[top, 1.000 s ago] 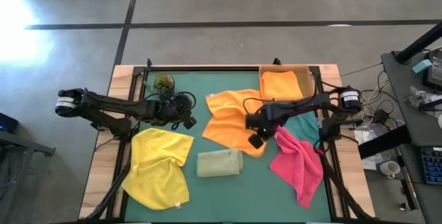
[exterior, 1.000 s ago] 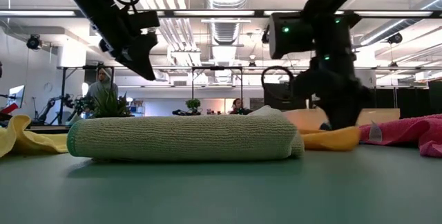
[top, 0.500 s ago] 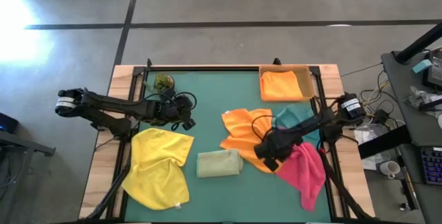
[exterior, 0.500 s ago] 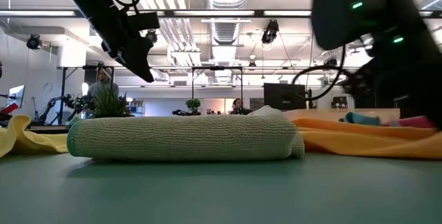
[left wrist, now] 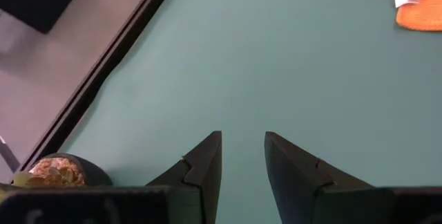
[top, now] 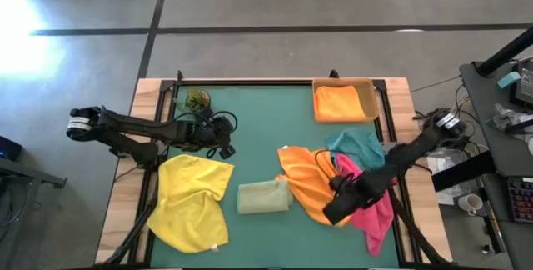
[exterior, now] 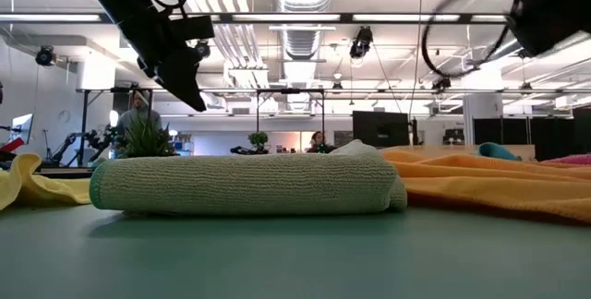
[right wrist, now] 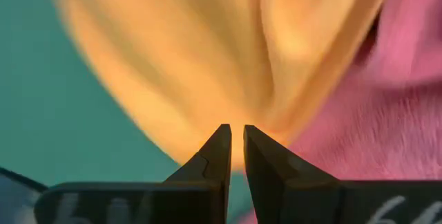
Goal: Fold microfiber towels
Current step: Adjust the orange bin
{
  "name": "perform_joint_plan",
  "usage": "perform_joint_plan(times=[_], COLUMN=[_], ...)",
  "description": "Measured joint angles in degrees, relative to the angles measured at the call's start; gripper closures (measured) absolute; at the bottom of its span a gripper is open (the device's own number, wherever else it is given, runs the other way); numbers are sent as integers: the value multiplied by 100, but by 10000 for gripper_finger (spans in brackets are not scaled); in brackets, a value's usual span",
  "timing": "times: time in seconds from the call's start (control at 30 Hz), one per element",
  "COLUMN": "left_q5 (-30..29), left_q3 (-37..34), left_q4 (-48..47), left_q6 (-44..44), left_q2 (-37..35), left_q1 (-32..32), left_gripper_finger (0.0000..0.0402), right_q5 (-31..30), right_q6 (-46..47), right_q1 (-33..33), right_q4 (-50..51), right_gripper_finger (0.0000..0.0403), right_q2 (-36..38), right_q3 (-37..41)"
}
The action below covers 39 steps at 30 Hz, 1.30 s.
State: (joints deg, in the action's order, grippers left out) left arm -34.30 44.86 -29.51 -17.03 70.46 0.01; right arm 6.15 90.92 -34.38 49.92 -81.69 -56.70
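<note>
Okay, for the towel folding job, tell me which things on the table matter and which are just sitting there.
For the job:
- loose orange towel, pinched by the right gripper
- pink towel
- teal towel
- yellow towel
- folded olive green towel
- folded orange towel
- tan tray

Just lying about:
- plant ball

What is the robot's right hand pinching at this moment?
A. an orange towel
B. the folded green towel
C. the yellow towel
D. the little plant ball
A: the right hand has its fingers closed on an edge of the loose orange towel, beside the pink towel.
</note>
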Motion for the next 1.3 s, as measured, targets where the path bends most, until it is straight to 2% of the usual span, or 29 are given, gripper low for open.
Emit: perform_joint_plan(times=[0.17,0.3,0.37,0.43,0.63,0.83,0.93,1.13,1.3], left_q5=[22,191,321,411,468,504,712,819,823], left_q3=[0,0,0,0,0,0,11,11,11], left_q4=[8,8,8,8,25,150,359,815,1019], left_q6=[254,268,270,275,282,246,243,246,248], left_q2=[0,0,0,0,0,0,0,2,2], left_q1=[0,0,0,0,0,130,288,765,1194], left_gripper_finger=[306,306,306,306,306,306,306,306,306], right_q5=[-1595,-3010,-3461,-3601,-3443,-2636,-2055,-1285,-591], right_q6=[88,-170,-543,-995,-2420,-3976,-4755,-5790,-6177], right_q1=[168,550,869,1300,2814,4446,5307,6841,7613], right_q4=[-44,-52,-46,-51,-91,-450,-769,-1267,-1690], right_gripper_finger=[369,369,369,369,369,369,369,369,369], right_q2=[725,1262,1502,1722,2072,2062,1898,1336,662], right_q3=[-3,-3,-3,-4,-5,-5,-3,-3,-5])
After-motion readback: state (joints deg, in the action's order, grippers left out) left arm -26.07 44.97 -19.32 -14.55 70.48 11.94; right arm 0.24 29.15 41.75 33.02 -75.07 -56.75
